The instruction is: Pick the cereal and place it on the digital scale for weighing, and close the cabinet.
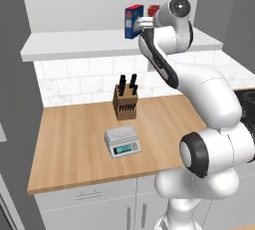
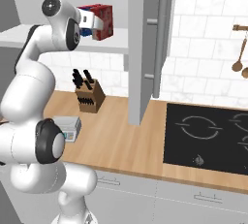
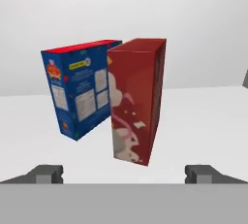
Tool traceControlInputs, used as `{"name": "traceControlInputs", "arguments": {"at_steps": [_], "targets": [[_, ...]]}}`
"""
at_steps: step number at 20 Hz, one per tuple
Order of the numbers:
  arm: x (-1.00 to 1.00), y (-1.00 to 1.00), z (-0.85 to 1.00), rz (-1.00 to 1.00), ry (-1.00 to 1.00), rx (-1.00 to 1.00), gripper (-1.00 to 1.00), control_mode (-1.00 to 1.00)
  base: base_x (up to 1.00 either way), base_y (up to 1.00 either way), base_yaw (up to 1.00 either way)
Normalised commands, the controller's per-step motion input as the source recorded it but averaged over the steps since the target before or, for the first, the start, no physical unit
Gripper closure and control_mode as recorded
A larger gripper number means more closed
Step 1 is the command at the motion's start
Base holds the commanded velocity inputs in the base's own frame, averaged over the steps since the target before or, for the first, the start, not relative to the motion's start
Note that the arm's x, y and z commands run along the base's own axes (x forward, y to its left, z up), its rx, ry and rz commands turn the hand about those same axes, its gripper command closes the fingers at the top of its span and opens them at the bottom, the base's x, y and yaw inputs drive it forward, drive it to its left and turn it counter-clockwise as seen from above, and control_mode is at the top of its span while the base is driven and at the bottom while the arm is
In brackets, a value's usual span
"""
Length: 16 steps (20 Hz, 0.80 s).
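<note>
The cereal (image 3: 135,102) is a tall red box with a white and pink picture. It stands upright on the white shelf of the open cabinet (image 2: 145,48), with a blue box (image 3: 80,89) on its left. My gripper (image 3: 124,174) is open just in front of the cereal, a short way off it, with nothing between its fingertips (image 3: 46,173). From the base, the gripper (image 2: 94,22) reaches up to the shelf at the cereal (image 2: 102,22). The digital scale (image 1: 122,141) lies flat on the wooden counter below, display facing forward.
A knife block (image 1: 124,99) stands behind the scale against the tiled wall. The open cabinet door with its bar handle (image 2: 160,43) juts out to the right of the arm. A black cooktop (image 2: 208,136) lies at the right. Wooden utensils (image 2: 240,48) hang on the wall.
</note>
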Motion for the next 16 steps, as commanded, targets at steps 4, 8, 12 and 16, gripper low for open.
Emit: {"name": "traceControlInputs", "arguments": {"at_steps": [4, 8, 12, 16], "targets": [[0.34, 0.0, -0.05, -0.05, 0.0, 0.0, -1.0, -1.0, 0.0, 0.0, 0.0], [0.24, 0.0, -0.04, -0.03, 0.0, 0.0, -1.0, -1.0, 0.0, 0.0, 0.0], [0.33, 0.0, -0.03, 0.0, 0.0, 0.0, -1.0, -1.0, 0.0, 0.0, 0.0], [0.23, 0.0, -0.08, 0.0, 0.0, 0.0, -1.0, -1.0, 0.0, 0.0, 0.0]]}}
